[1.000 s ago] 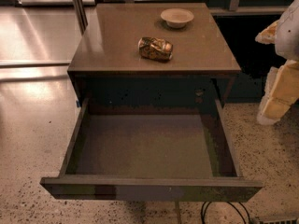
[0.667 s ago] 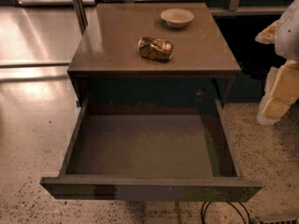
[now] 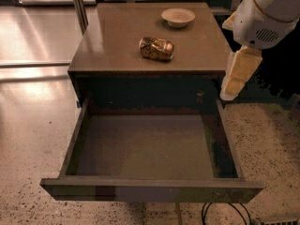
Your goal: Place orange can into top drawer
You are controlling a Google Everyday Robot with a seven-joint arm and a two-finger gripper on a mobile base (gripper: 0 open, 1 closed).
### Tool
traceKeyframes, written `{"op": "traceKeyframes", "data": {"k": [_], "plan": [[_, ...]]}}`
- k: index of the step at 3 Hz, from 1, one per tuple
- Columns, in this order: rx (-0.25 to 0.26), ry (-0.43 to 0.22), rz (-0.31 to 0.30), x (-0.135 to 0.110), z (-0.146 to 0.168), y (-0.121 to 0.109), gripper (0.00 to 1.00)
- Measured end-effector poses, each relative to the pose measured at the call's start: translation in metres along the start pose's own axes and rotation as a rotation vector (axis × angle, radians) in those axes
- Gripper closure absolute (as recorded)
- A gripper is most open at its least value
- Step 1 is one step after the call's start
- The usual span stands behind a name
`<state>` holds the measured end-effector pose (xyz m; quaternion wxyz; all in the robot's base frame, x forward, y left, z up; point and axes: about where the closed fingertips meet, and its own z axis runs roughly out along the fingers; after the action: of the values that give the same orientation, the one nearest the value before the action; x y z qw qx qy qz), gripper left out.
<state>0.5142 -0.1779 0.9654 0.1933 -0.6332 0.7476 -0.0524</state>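
Compared with a second ago, we see the arm (image 3: 268, 13) reach further into view from the right edge, its white housing now sitting to the right of the cabinet top, and the gripper (image 3: 240, 72) hangs as a cream piece just off the right edge of the cabinet top (image 3: 117, 46). Nothing else has shifted. The orange can (image 3: 156, 49) lies on its side in the same spot near the middle of the cabinet top, and the pale bowl (image 3: 178, 17) sits behind it, apart from it, toward the back edge. The top drawer (image 3: 145, 146) is pulled fully out toward us and we see nothing inside it. The gripper is near the can but not touching it, off to the can's right and lower in view. We cannot tell whether the pincer is apart or together from this angle, but it clearly holds no can. We judge the task is at the reach phase: the drawer is ready and the can is not yet picked up. The arm's shift leftward reads as the start of the approach. Next, the gripper needs to move left over the tabletop edge and come across to the can. Being dented and on its side, the can may roll if nudged.
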Motion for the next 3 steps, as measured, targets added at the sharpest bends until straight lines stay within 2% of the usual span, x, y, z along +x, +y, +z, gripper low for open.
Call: {"op": "traceKeyframes", "data": {"k": [1, 2, 3], "plan": [[0.020, -0.022, -0.045, -0.025, 0.030, -0.047, 0.00], [0.018, -0.046, -0.023, -0.030, 0.064, -0.093, 0.00], [-0.073, -0.105, 0.028, -0.035, 0.111, -0.121, 0.00]]}}
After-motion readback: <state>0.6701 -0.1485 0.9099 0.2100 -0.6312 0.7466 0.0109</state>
